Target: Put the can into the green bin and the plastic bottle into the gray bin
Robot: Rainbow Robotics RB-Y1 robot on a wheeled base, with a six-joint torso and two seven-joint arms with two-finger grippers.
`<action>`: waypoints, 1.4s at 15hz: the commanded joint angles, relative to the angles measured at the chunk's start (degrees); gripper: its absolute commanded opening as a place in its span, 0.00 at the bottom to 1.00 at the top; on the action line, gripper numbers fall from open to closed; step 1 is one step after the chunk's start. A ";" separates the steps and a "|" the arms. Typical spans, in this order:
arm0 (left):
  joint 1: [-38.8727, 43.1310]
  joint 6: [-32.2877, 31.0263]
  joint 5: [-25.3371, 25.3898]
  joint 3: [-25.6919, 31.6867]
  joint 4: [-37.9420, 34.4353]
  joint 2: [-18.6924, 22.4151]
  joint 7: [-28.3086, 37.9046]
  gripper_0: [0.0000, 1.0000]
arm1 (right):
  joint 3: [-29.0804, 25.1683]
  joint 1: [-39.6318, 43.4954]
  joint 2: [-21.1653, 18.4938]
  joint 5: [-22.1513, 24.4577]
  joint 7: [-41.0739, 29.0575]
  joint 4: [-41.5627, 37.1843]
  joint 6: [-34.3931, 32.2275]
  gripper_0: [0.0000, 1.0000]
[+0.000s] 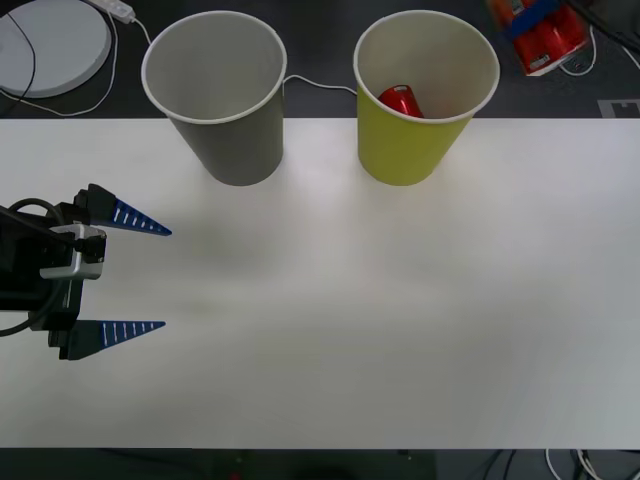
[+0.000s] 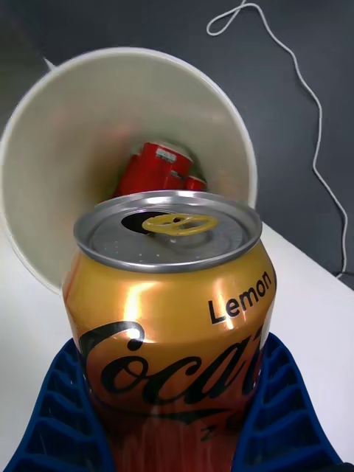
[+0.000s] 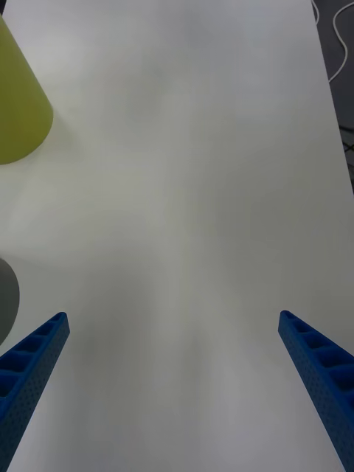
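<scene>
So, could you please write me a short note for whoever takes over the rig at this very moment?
Left tool: open, holding nothing, low over the left side of the white table.
Right tool: shut on the can, held tilted just to the right of the green bin's mouth.
A plain red can already lies inside the green bin. The gray bin stands to its left, and nothing can be seen inside it.
Done: the can is picked up and brought to the green bin.
Left: release the can into the green bin; no plastic bottle is in sight.
</scene>
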 commanded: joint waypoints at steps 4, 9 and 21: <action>0.00 0.00 0.00 0.00 0.00 0.00 0.00 1.00 | 6.45 -9.25 13.10 6.41 4.36 15.20 1.86 0.00; 0.00 0.00 0.00 0.00 0.00 0.00 0.00 1.00 | 6.45 -9.34 15.83 9.14 6.91 15.11 2.21 0.00; 0.00 0.00 0.00 0.00 0.00 0.00 0.00 1.00 | 0.65 -7.58 6.86 1.67 11.92 5.09 0.01 1.00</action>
